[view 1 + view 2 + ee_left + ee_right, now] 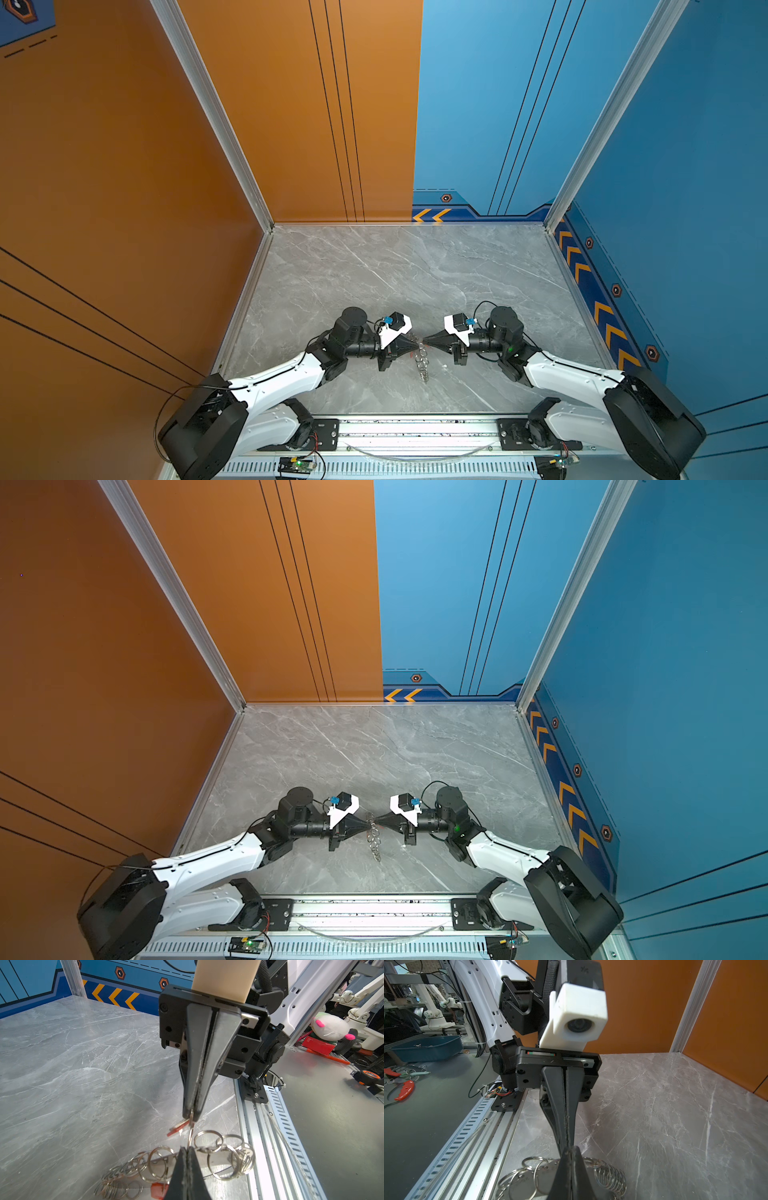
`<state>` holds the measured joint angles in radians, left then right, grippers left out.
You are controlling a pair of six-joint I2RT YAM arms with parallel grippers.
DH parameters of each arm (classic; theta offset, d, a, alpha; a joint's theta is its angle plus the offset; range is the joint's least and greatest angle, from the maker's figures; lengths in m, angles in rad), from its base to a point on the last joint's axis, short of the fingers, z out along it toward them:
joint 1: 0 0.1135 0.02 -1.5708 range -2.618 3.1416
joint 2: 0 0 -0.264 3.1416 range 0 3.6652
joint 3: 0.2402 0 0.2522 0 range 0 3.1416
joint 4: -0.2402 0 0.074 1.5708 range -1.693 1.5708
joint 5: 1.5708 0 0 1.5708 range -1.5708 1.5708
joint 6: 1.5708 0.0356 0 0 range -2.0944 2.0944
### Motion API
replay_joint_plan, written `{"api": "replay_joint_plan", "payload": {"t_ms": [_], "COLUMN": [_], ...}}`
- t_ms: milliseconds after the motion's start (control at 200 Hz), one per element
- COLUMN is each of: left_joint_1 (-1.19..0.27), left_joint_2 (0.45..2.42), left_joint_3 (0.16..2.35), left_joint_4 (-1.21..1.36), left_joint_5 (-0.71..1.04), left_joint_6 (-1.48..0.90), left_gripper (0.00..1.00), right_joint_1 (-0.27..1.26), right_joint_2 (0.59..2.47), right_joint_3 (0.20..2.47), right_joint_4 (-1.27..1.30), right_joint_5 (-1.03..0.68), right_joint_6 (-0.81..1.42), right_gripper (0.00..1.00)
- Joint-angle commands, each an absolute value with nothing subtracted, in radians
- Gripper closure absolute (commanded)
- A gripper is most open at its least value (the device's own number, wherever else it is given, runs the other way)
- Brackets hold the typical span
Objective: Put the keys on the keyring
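As left jaws and right jaws both pinch one split ring (190, 1136) tip-to-tip, it's braced steady.
Key (178, 1127) sits beside right jaws, likely threading on; keyring (220, 1160) trails beneath.

Both arms are reaching in from the sides and meeting tip to tip over the near middle of the grey marble table (374, 750). The left gripper (368, 822) and right gripper (376, 821) are both tapering to pinched-closed points. The keyring (375, 845), a string of small silver rings, is trailing from that meeting point toward the front rail (374, 912).
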<state>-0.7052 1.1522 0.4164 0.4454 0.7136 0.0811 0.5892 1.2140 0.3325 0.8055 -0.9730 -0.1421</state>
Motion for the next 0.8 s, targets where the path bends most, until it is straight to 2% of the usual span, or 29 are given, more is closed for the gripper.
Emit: {"api": "replay_joint_plan", "payload": {"t_ms": [0,791], "left_joint_1": [-0.698,-0.696], "left_joint_2": [1.155,1.17], "left_joint_3": [0.438,0.442], "left_joint_4": [0.445,0.445], "left_joint_5": [0.744,0.745], "left_joint_6": [0.074,0.066], "left_gripper": [1.0,1.0], "right_joint_1": [0.585,0.594], "right_joint_2": [1.215,1.223], "right_joint_3": [0.324,0.319], "right_joint_4": [0.837,0.875], "right_joint_5": [-1.006,-1.026], "right_joint_6": [-0.157,-0.157], "right_gripper": [1.0,1.0]}}
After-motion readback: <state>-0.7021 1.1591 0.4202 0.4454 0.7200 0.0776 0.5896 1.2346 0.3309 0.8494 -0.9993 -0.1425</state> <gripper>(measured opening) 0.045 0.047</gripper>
